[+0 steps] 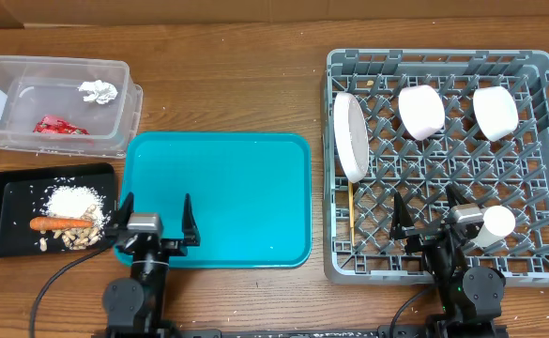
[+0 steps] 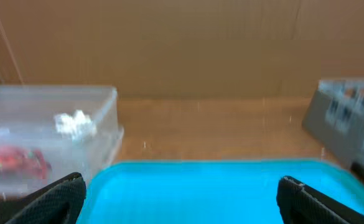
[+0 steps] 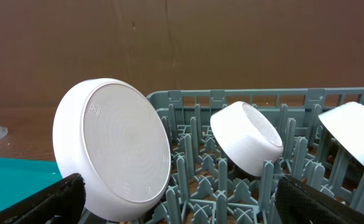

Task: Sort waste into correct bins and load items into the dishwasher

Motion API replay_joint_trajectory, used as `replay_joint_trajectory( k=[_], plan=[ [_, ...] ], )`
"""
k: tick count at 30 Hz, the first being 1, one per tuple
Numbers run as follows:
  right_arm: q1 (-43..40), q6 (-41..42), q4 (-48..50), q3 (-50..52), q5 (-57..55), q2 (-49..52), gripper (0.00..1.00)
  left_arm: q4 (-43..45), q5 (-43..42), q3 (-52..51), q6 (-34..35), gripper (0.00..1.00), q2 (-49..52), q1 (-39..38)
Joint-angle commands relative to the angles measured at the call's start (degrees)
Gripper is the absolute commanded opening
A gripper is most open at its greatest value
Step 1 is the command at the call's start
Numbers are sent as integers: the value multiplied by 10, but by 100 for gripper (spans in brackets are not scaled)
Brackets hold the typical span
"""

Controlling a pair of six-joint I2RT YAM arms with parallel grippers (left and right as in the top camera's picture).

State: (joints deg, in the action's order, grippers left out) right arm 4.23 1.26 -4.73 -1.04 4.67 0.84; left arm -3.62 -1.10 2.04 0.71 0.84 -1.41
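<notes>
Two grippers, both empty, fingers spread wide: left gripper (image 1: 155, 207) over the near edge of the empty flat teal plastic serving tray (image 1: 227, 178), right gripper (image 1: 427, 207) over the near edge of the square grey plastic dish rack (image 1: 443, 58).

Risks, as I judge them:
- The small white cup (image 1: 496, 222) sits just beside your right gripper's outer finger, towards the near right corner. A careless sideways swing could knock it off its pegs.
- Your left gripper's outer finger hangs close to the flat black rectangular tray (image 1: 11, 202). Clip its rim and the loose white rice (image 1: 73, 199) scatters on the counter.
- The round white plate (image 1: 352, 134) stands on edge between pegs, leaning slightly; a bump to the rack might tip it.

Containers:
- Clear plastic rectangular tub (image 1: 58, 62), far left corner: crumpled silver foil ball (image 1: 98, 90), red sauce packet (image 1: 60, 125).
- Black tray, left edge, near side: rice, small orange carrot (image 1: 58, 224), beige nut-like scraps (image 1: 72, 239).
- Rack, right side: plate, two white bowls (image 1: 421, 110) tipped along the far rows, cup, thin wooden chopsticks (image 1: 352, 214) lying below the plate.

Sorting and loading look complete.
</notes>
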Motion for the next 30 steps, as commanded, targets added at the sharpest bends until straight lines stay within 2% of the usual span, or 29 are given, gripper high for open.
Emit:
replay_joint_trajectory(
  k=[1,3,30],
  plan=[
    [4,-4,4,6,3,-7,100,-7,-21,-18,-52,100,-7,4],
    [4,-4,4,6,3,-7,100,-7,-15,-18,-67,100,-7,4],
    [4,-4,4,6,3,-7,100,-6,-16,-18,-67,100,-6,4]
  ],
)
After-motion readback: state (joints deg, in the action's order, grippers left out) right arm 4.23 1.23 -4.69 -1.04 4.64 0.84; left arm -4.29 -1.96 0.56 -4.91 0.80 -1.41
